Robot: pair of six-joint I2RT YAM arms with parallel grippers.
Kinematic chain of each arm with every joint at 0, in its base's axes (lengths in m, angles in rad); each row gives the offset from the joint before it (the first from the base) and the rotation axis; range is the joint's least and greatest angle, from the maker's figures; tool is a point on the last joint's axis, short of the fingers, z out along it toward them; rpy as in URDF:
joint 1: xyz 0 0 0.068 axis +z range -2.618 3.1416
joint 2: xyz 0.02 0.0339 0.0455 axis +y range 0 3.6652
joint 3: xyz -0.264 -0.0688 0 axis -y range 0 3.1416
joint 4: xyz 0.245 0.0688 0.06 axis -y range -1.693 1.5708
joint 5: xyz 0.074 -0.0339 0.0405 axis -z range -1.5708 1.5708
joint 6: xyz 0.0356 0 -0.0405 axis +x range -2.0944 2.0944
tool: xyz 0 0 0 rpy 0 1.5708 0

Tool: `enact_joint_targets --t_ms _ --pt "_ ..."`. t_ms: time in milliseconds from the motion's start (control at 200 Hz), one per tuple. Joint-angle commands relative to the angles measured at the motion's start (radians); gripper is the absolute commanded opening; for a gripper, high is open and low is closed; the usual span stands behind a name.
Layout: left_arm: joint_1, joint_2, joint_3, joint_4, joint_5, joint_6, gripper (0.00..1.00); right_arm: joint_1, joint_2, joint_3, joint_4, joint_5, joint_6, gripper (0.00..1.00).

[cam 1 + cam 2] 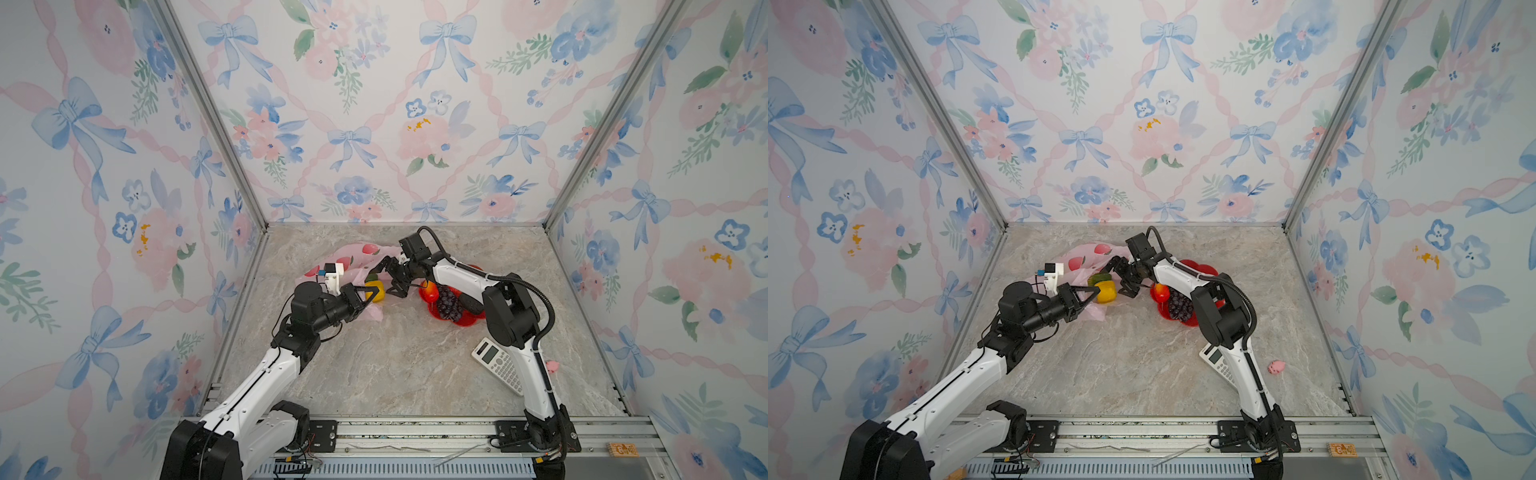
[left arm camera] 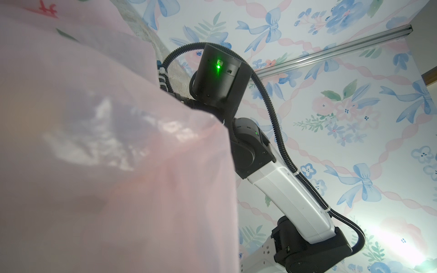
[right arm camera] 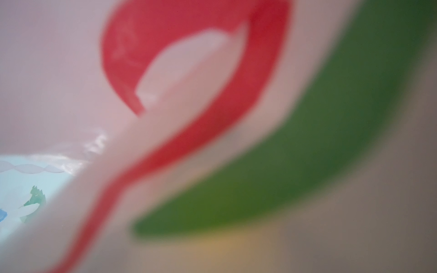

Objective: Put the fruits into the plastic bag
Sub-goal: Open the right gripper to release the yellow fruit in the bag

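Note:
The pale-pink plastic bag (image 1: pixel 357 257) (image 1: pixel 1088 255) lies at the back left of the table in both top views. My left gripper (image 1: pixel 366 297) (image 1: pixel 1094 296) is shut on the bag's near edge. A yellow bell pepper (image 1: pixel 377 291) (image 1: pixel 1108 292) sits at the bag's mouth, with a green fruit (image 1: pixel 371 277) (image 1: pixel 1100 277) behind it. My right gripper (image 1: pixel 392 279) (image 1: pixel 1121 279) stands open just right of them, holding nothing. A mango (image 1: pixel 430 291), purple grapes (image 1: pixel 449 301) and a dark avocado (image 1: pixel 471 304) rest on the red plate (image 1: pixel 455 319). Bag film (image 2: pixel 106 141) (image 3: pixel 189 71) hides both grippers' jaws in the wrist views.
A white calculator (image 1: pixel 498 370) (image 1: pixel 1219 365) lies at the front right, partly under the right arm. A tiny pink pig (image 1: pixel 1277 366) stands beside it. Flowered walls close in three sides. The right arm (image 2: pixel 283 189) shows in the left wrist view.

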Motion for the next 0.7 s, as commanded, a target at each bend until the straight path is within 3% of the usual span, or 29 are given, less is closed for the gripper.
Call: enact_joint_targets --t_ms 0,330,695 --pt "0.013 -0.014 -0.016 -0.001 0.026 -0.008 0.0 -0.003 -0.035 0.025 -0.034 -0.015 0.002 0.96" --pt "0.029 0.001 -0.011 -0.001 0.044 0.001 0.0 0.015 -0.077 0.109 -0.238 -0.119 -0.094 0.96" --pt "0.034 -0.003 -0.011 -0.002 0.044 0.008 0.0 0.05 -0.072 0.344 -0.75 -0.099 -0.391 0.96"
